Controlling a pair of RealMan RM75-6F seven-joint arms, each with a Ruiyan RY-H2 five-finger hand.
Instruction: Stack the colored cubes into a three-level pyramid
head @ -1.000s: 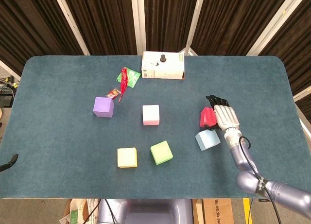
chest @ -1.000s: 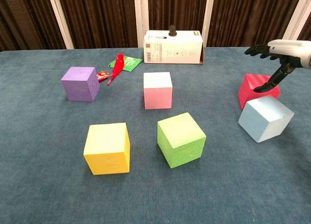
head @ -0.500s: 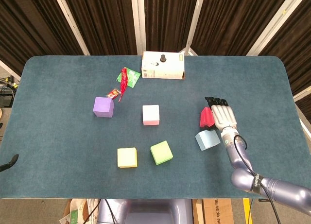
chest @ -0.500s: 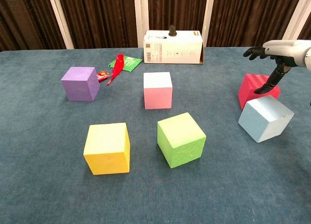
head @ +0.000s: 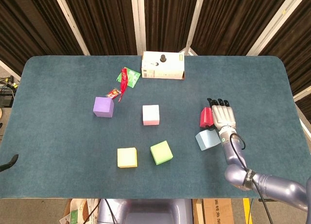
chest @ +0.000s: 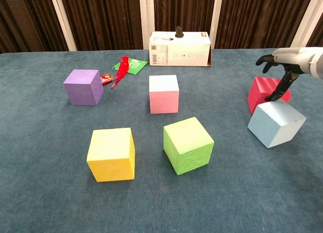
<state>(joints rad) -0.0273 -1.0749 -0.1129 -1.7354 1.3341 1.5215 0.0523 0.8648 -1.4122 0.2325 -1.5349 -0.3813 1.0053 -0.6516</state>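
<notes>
Blue-carpeted surface carries everything. White box at far edge, well left of and beyond the fingers; it bears a printed code patch, text too small to read. Right hand palm-down over red cube; fingers spread apart, holding nothing, one dark tip touching the cube's near side. Light blue cube touches the red cube, just nearer than the fingers. Green cube, yellow cube, pink cube, purple cube lie well left of the fingers, unstacked. Left hand barely seen, at the far left edge.
</notes>
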